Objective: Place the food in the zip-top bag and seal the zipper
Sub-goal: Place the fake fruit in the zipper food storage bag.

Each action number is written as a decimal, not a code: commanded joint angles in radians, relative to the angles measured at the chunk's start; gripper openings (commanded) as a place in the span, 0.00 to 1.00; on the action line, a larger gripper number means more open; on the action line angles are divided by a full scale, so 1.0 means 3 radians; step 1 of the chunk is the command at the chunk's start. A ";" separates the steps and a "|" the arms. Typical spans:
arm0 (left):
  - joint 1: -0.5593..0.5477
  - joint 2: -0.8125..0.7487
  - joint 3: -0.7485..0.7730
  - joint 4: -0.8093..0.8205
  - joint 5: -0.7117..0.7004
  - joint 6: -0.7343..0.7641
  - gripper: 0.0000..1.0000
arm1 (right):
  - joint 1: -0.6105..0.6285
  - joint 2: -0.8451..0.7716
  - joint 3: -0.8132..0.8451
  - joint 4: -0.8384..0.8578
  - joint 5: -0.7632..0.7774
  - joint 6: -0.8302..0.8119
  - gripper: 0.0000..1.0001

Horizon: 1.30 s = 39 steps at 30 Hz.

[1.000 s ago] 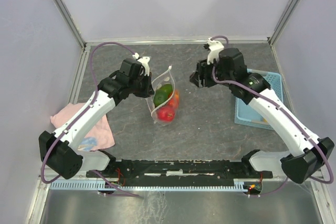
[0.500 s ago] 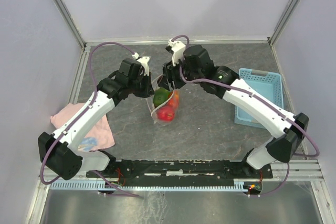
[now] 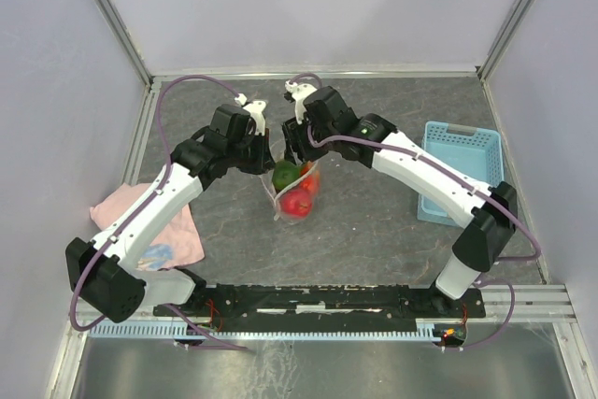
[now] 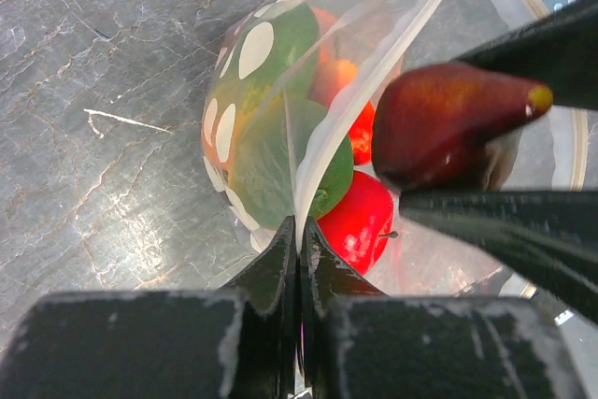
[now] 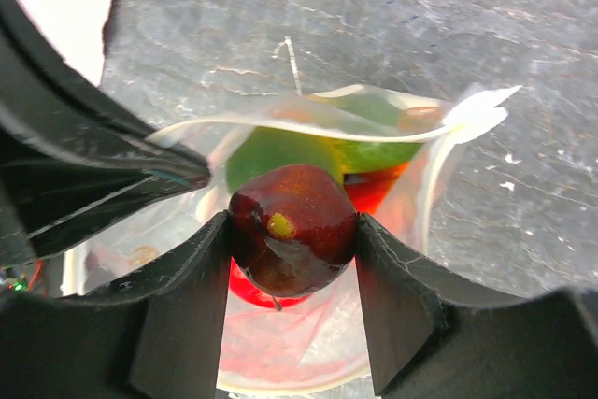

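Note:
The zip-top bag stands on the grey table, and green, red and orange food shows through it. My left gripper is shut on the zipper, the whitish mouth edge, and holds the mouth up and open. My right gripper is shut on a dark maroon fruit and hangs just above the open mouth, over the green fruit. From the top view, both grippers meet over the bag, left and right.
A light-blue perforated basket sits at the right of the table. A pink cloth lies at the left, under the left arm. Grey walls close in the back and sides.
The right arm has swung left from beside the basket to above the bag's mouth. The left arm and the bag have stayed put.

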 commanded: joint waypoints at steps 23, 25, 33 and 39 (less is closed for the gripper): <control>-0.0006 -0.0103 0.0013 0.0168 0.0041 -0.0043 0.03 | 0.0000 -0.0074 0.0425 -0.0498 0.0975 -0.0125 0.76; -0.0006 -0.0106 0.0013 0.0169 0.0041 -0.0043 0.03 | 0.0000 -0.0122 0.0429 -0.0551 0.1104 -0.0139 0.73; -0.0008 -0.0110 0.0013 0.0167 0.0051 -0.0043 0.03 | 0.0001 -0.0227 0.0393 -0.0640 0.1275 -0.0168 0.67; -0.0005 -0.0111 0.0013 0.0168 0.0056 -0.0042 0.03 | 0.0000 -0.0016 0.0386 -0.0631 0.1068 -0.0129 0.57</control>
